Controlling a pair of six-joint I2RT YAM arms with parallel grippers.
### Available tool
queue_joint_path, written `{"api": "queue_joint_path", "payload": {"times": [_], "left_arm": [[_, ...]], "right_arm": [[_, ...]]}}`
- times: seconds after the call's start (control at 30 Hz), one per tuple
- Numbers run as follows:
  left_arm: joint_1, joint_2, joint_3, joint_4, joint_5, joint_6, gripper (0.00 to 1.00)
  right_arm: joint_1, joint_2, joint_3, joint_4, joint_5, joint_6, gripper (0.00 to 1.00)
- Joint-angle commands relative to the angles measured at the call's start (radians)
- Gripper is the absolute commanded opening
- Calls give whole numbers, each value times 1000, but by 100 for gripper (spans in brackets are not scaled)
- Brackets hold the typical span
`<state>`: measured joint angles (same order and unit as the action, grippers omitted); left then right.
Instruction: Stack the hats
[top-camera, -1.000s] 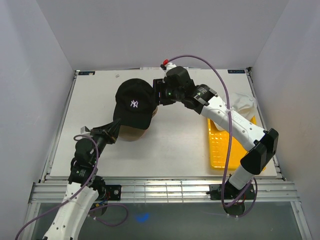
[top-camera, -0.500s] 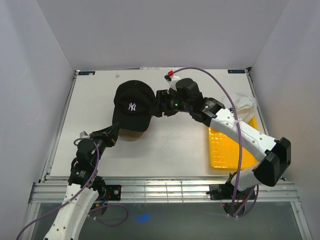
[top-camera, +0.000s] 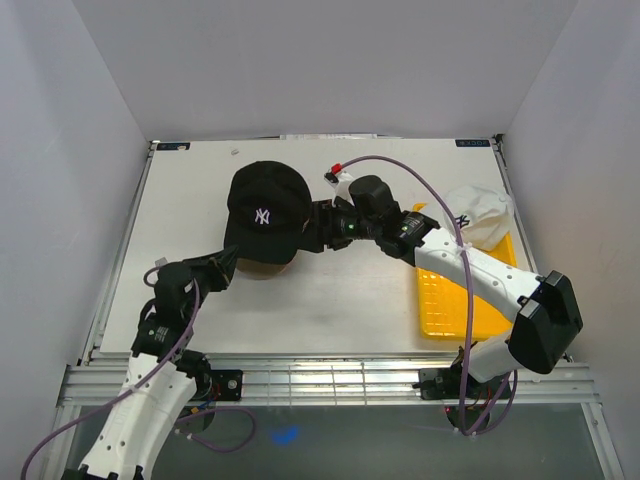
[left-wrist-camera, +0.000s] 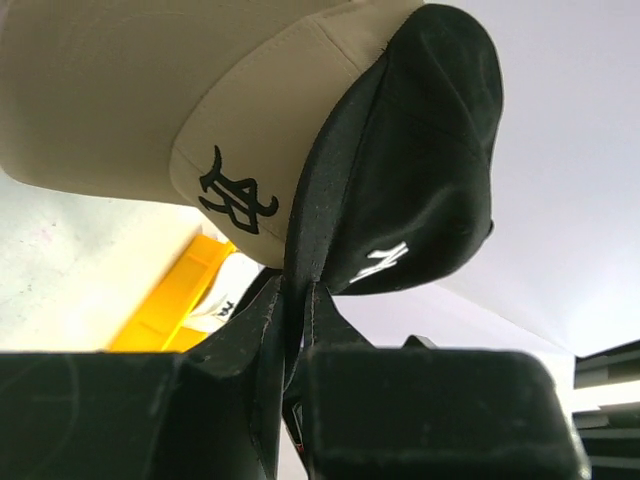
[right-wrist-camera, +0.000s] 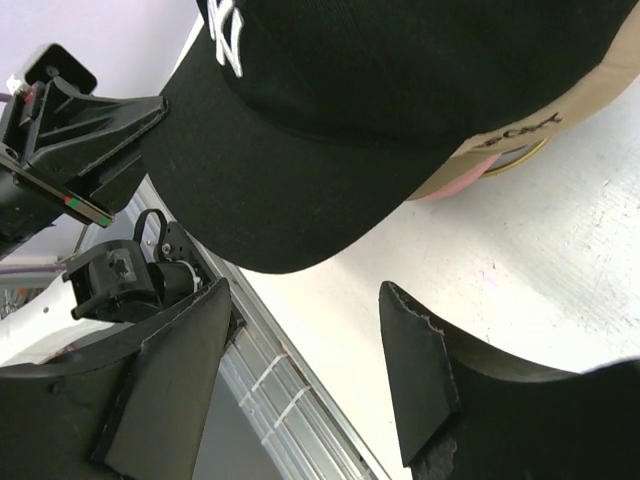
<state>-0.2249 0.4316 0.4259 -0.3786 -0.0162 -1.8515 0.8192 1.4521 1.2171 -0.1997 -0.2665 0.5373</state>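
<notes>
The right gripper has spread its jaws and moved toward 6 o'clock, empty, releasing the black cap. That cap now sits on the tan cap and pink cap at about 10 o'clock. The left gripper still pinches the black brim. Three look stacked. The white cap waits on the yellow tray at 3 o'clock, with the right arm lying across that tray.
</notes>
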Motion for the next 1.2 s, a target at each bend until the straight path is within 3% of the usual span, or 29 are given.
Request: {"api": "queue_joint_path", "payload": {"times": [0.0,0.83,0.97,1.17], "left_arm": [[6,56,-10,-206,-68,78,0],[6,252,83,-335,-188,287,0],[7,283,82,-330,-199,304,0],[6,297,83,-329,-211,317,0]], "right_arm": [[0,-33,-34,92,-34,18,67],[-3,2,-60,123,-11,30,68],[-17,2,-38,111,-7,23,68],[-81,62,122,56,-10,13,70]]}}
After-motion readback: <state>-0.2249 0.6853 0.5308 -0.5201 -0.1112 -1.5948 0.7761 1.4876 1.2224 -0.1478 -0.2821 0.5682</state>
